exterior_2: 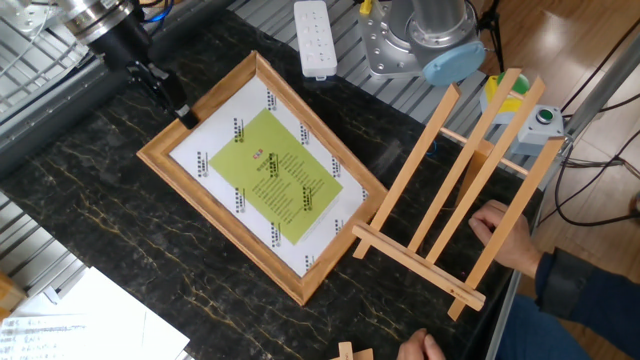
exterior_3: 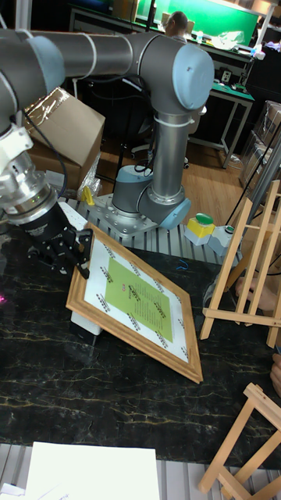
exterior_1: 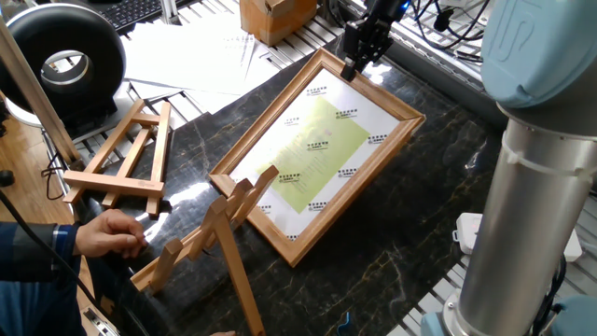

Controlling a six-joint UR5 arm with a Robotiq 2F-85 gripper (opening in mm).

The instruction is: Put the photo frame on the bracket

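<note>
The robot's black two-finger hand is clamped on one short rail of the large light-wood photo frame with a yellow-green printed panel. That end is raised, while the opposite end rests on the dark marbled bench. In the tall fixed view a white block under the frame is mostly hidden. The tall pale-wood four-slat bracket stands just beside the frame, steadied by a person's hand.
</note>
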